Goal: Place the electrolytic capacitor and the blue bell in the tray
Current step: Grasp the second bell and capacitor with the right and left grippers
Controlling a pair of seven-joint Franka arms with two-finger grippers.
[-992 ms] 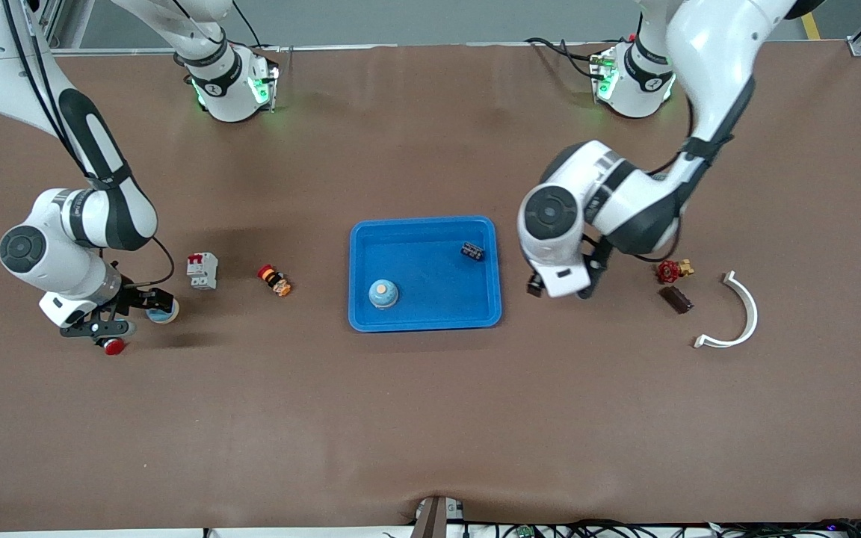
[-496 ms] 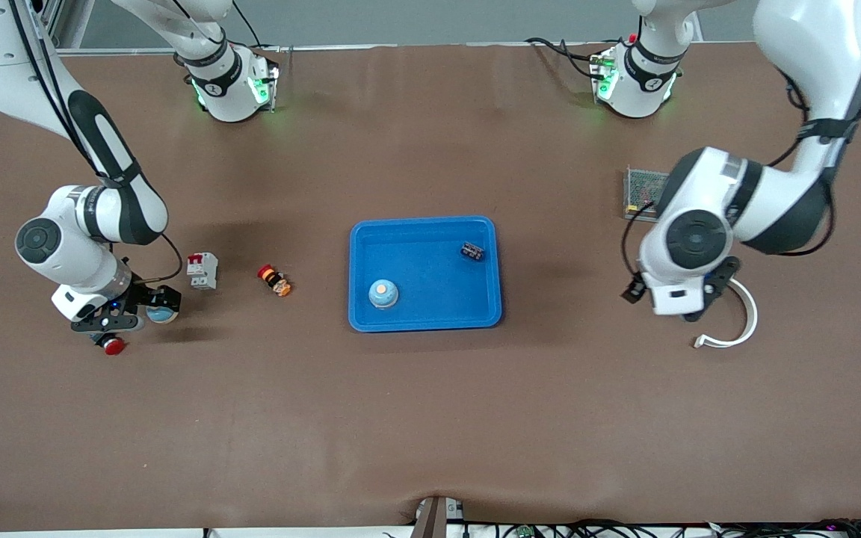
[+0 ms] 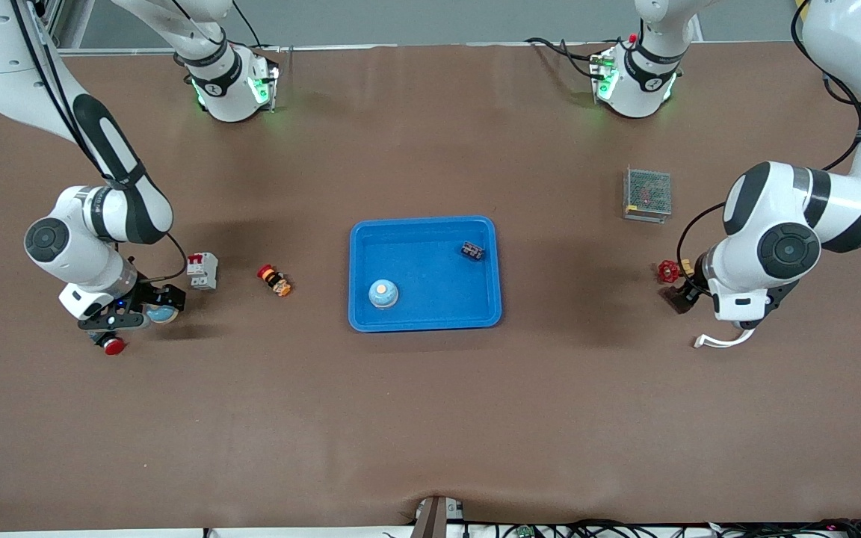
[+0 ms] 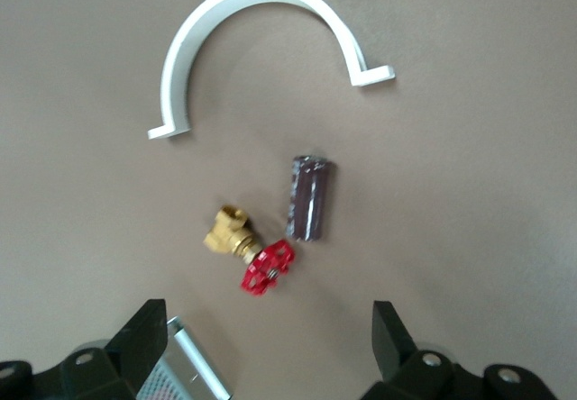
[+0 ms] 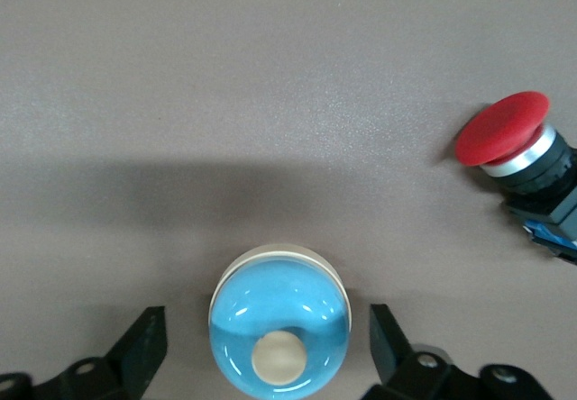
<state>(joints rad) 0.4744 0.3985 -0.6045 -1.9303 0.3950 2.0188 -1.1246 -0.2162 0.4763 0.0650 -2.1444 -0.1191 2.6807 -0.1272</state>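
Right wrist view shows the right end effector low over a blue bell that sits on the table, its fingers apart on either side of the dome and not touching it. Close beside the bell lies a red push button. From the front, a white circuit breaker and a small red-and-orange part lie between this spot and the tray.

Left wrist view shows the left end effector with its fingers spread wide, holding nothing, above a dark cylindrical capacitor lying on the table next to a brass valve with a red handwheel. A white curved clamp lies near them, and a metal mesh box stands farther from the front camera.

At mid-table, the blue tray holds a second blue bell and a small dark component.
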